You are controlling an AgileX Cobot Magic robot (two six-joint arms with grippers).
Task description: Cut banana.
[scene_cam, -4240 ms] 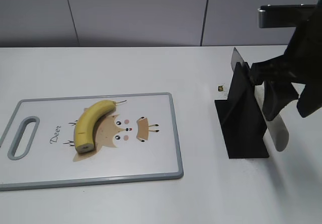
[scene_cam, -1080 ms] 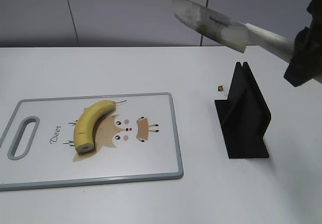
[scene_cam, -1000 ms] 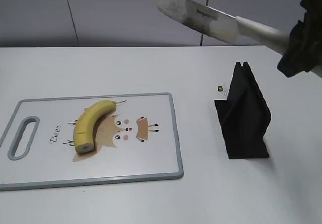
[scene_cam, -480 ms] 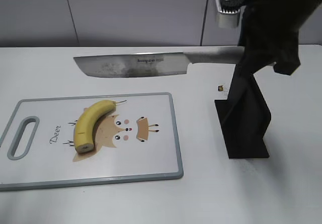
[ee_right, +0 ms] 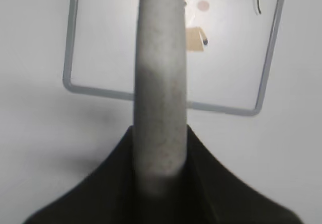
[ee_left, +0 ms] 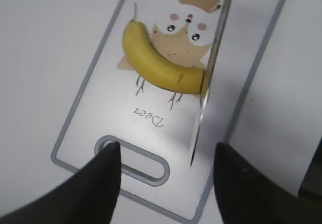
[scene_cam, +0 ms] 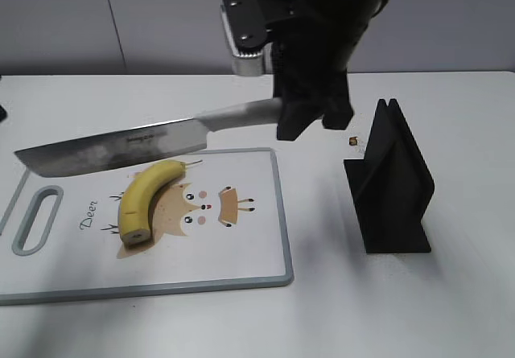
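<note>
Above the banana (scene_cam: 145, 197), right end effector (scene_cam: 310, 113) holds knife (scene_cam: 121, 145) level.

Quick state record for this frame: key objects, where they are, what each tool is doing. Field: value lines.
banana: whole, uncut, lying on the cutting board
knife: in the air over the board, blade above the banana, no contact visible
right tool: shut on the knife handle
left tool: open, empty, above the board's handle end
knife stand: black, empty, on the table right of the board
small object: beside the stand, too small to identify
</note>
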